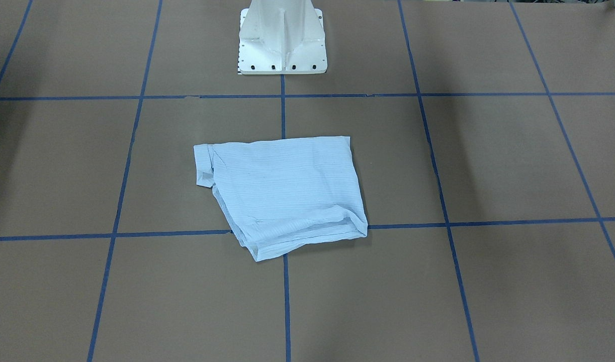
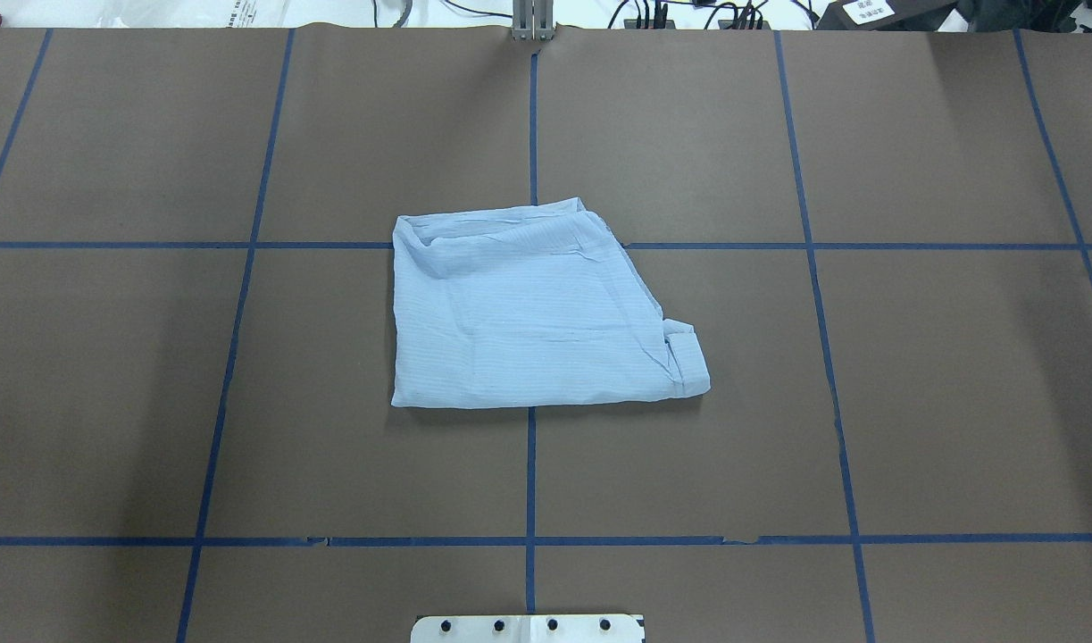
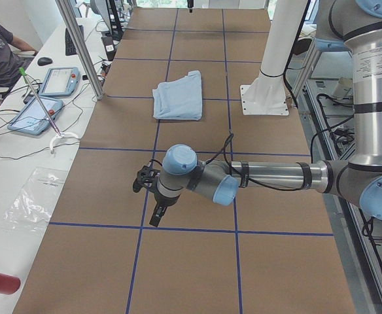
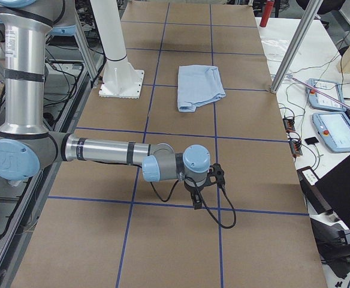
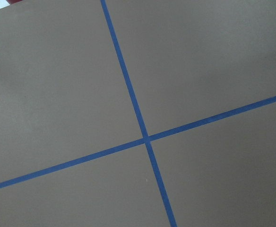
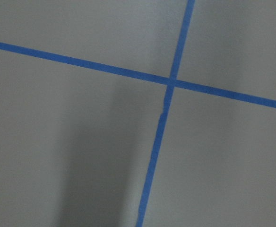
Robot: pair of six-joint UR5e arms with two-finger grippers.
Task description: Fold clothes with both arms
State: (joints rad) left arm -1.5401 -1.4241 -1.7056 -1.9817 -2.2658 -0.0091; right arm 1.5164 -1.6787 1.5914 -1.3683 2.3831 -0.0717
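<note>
The light blue shirt [image 2: 528, 313] lies folded into a compact, slightly skewed packet mid-table, in front of the white pedestal [image 1: 282, 45]. The left gripper [image 3: 157, 214] and right gripper [image 4: 197, 198] hang low over the brown table [image 2: 912, 402] at opposite ends, well apart from it, apparently parked clear of a finished fold; their jaws' state cannot be told

Left arm [image 3: 269, 175]: extended level over table [image 3: 191, 261]. Left gripper [image 3: 156, 216]: pointing down near tape line [image 3: 197, 229]; fingers' state cannot be told. Shirt [image 3: 178, 97]: folded, flat, 12 o'clock of gripper, well apart. White pedestal [image 3: 264, 98]: 3 o'clock of shirt, near.
</note>
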